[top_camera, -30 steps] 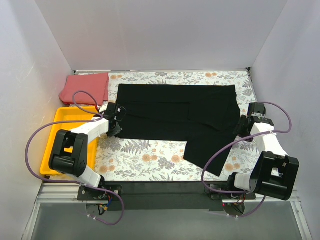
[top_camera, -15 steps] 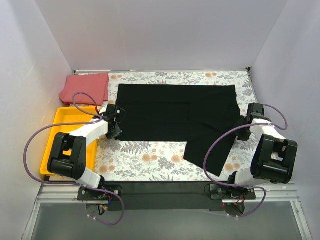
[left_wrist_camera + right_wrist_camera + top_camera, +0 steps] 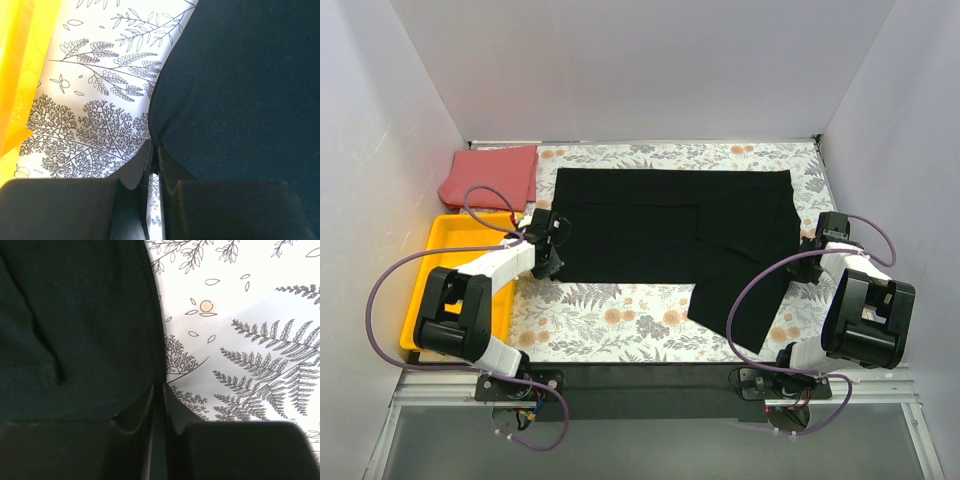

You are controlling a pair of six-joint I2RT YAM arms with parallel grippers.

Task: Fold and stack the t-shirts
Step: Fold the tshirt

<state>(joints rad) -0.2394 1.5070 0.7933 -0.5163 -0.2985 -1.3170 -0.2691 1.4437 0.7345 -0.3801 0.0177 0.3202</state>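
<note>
Top external view shows a black t-shirt [image 3: 660, 225], large, plain and of soft cloth, spread flat across the far half of a floral-patterned cloth [image 3: 610, 310] that covers the table, with one part of it reaching down toward the near edge on the right side. A coral-red t-shirt [image 3: 488, 177], also soft cloth, lies folded in the far left corner, off the floral-patterned cloth and apart from the black t-shirt. Just nearer than it sits a yellow plastic tray [image 3: 455, 228], beside the left edge of the floral-patterned cloth. The left gripper [image 3: 552, 268] rests at the left edge of the black t-shirt, and the right gripper [image 3: 806, 250] at its right edge. In the left wrist view the left gripper [image 3: 154, 152] has its fingers drawn together to a thin slit on the hem of the black t-shirt [image 3: 235, 90], where the fabric puckers slightly at the tips; the floral-patterned cloth [image 3: 100, 90] and the yellow plastic tray [image 3: 25, 65] lie to the left. In the right wrist view the right gripper [image 3: 159, 390] is likewise closed to a narrow slit, with the hem of the black t-shirt [image 3: 75, 315] running down into it and the floral-patterned cloth [image 3: 240, 340] to the right.
</note>
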